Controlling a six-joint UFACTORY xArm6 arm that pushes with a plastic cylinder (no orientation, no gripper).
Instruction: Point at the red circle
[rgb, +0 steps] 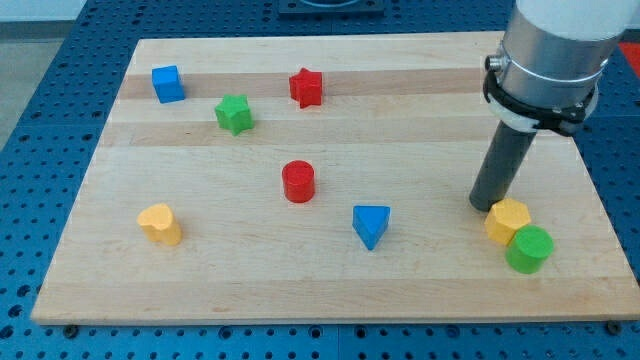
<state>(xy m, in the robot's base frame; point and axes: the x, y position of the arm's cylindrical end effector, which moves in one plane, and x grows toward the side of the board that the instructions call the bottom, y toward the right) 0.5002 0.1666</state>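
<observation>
Nearest the camera, along the view's bottom edge, runs the bare front strip of the wooden bench (300, 300), and the closest blocks sit just above it. Going from the view's left: a yellow block (160, 223), rounded and hard to name by shape, stands alone near the lower left. Higher up toward the view's top left are a blue cube (168, 84) and, a little to its right and lower, a green star (234, 114). A red star (306, 88) lies near the top, right of the green one. Below it, close to the middle of the bench, stands the red circle (298, 182), upright with clear wood all round it, so nothing blocks a straight slide toward it. Just right and lower sits a blue triangle (371, 225), near the red circle but apart from it. Far over on the view's right, my tip (484, 205) rests on the bench just beside a yellow hexagon (508, 220), which touches a green circle (529, 249) below it. This arm has no fingers, only the rod, so there is nothing to open or hold. My tip is well apart from the red circle, so I judge the pointing not yet done; the move needs a slide leftward, passing above the blue triangle so as not to nudge it
</observation>
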